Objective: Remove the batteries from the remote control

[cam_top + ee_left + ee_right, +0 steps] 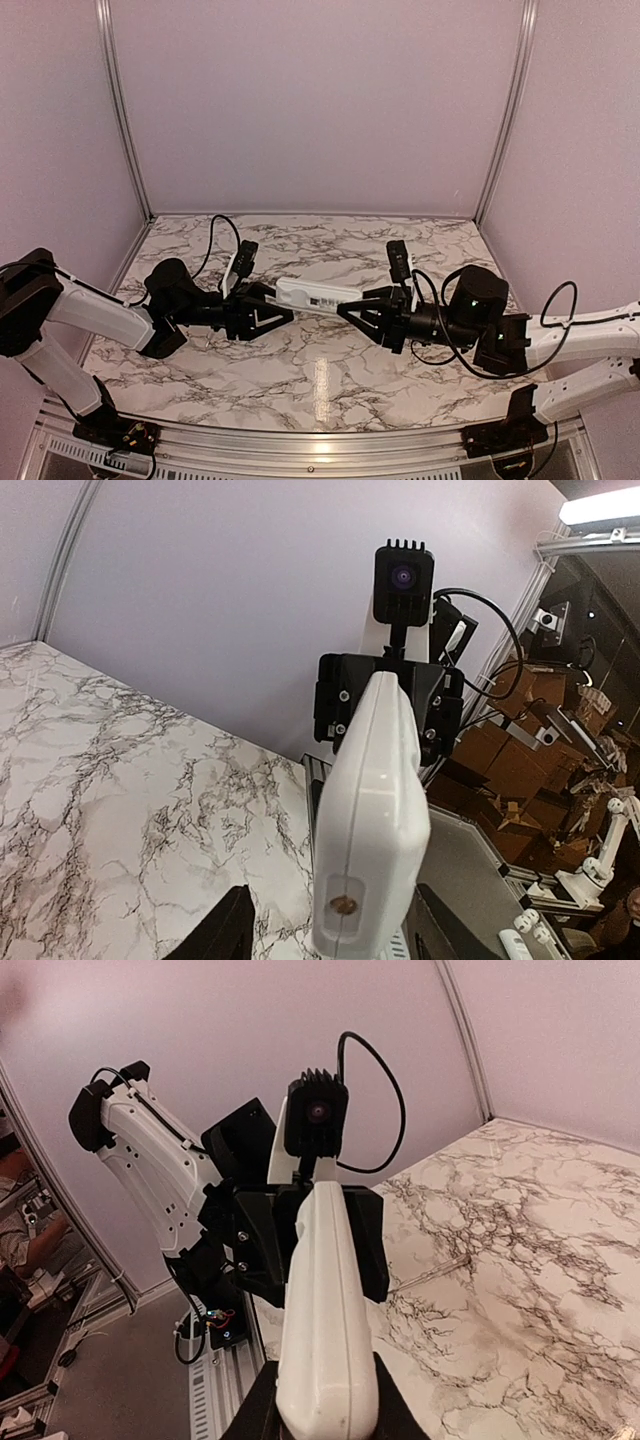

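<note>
Remote control (318, 296), one slim white rectangular plastic bar, hangs level in the air above the middle of the tabletop (330, 375), carried at its right end. Nearest, a silver aluminium rail (320, 455) runs along the front edge, and the two white-and-black arms rise from its corners, the left arm (95, 315) and the right arm (590, 335), both reaching inward. The left tool (283, 305) is open at the remote's left end; the right tool (350, 303) is clamped on its right end, so the two black tools face each other tip to tip. From the left wrist, the remote (370, 820) runs away from the lens to the right tool's black body, with one small black camera (403, 580) above it; the right wrist shows the mirror of this. The surface is glossy white marble-pattern with grey veins. Behind it stand plain pale lilac walls (320, 100), with two aluminium posts (122, 110) in the back corners.
</note>
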`<control>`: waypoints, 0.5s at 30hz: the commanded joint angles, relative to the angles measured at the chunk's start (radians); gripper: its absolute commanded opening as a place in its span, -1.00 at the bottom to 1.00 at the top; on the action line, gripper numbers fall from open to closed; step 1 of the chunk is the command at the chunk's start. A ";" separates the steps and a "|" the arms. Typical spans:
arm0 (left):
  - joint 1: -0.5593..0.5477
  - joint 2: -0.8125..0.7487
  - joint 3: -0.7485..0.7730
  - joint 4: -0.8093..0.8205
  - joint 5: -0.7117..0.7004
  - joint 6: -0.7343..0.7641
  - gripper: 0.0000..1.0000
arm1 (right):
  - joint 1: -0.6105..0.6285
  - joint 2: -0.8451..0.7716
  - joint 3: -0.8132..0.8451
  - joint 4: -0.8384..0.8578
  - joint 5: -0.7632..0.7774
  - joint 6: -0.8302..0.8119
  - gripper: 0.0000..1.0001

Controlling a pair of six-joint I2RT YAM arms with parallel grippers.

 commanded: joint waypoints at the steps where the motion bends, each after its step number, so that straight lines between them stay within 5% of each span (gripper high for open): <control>1: 0.001 0.000 0.008 -0.037 0.025 0.044 0.08 | 0.005 -0.023 0.015 -0.051 -0.028 -0.005 -1.00; 8: 0.002 0.013 -0.003 0.053 0.103 0.011 0.22 | 0.006 0.030 0.032 -0.069 -0.076 0.021 -1.00; 15: 0.001 0.042 0.016 0.042 0.123 0.008 -0.03 | 0.005 0.038 0.045 -0.061 -0.090 0.013 -1.00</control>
